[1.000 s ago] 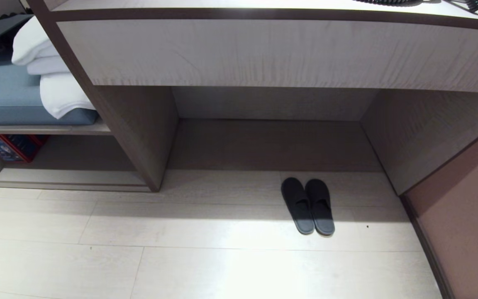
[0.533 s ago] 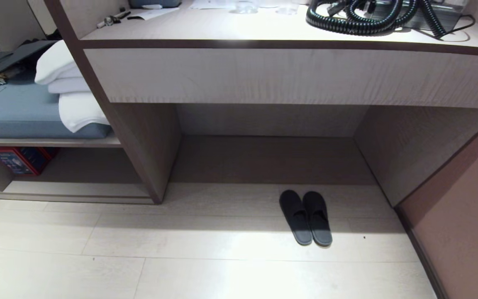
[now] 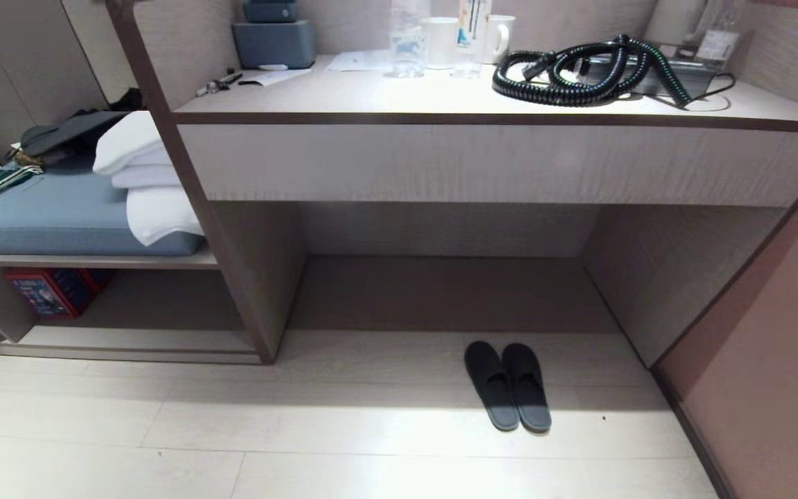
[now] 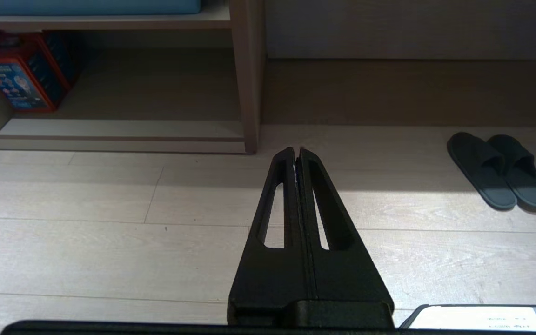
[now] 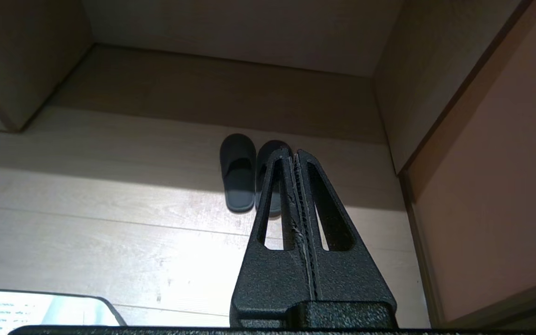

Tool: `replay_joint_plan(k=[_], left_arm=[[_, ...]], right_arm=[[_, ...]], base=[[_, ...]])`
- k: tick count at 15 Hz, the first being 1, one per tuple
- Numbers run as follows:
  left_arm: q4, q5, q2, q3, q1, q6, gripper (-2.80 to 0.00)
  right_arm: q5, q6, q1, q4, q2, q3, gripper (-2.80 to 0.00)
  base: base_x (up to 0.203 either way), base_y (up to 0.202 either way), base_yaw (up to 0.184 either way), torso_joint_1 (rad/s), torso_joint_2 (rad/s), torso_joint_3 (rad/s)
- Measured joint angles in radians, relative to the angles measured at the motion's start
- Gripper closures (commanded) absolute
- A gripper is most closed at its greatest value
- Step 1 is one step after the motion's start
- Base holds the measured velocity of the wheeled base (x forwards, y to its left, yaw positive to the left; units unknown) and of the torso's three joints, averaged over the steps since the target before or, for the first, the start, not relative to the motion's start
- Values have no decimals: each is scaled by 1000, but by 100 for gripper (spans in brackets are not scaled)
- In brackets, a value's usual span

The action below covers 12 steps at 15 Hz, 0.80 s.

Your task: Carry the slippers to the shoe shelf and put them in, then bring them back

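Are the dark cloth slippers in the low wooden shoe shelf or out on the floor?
Out. The dark cloth slippers lie side by side on the pale floor, right of the low wooden shoe shelf.

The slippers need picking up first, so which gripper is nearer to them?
Right. The right gripper hangs shut almost in line with the slippers; the left gripper, also shut, sits well off to their side, nearer the shoe shelf.

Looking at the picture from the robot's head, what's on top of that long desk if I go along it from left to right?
Blue-grey box → clear water bottle → white mug → second mug with a handle → coiled black cable.
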Motion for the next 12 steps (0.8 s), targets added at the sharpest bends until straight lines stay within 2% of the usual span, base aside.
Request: replay_joint_plan(k=[12], left_arm=[[0, 0, 0, 0, 0, 0, 0]], right_arm=[[0, 1, 0, 0, 0, 0, 0]], base=[[0, 0, 0, 2, 3, 197]])
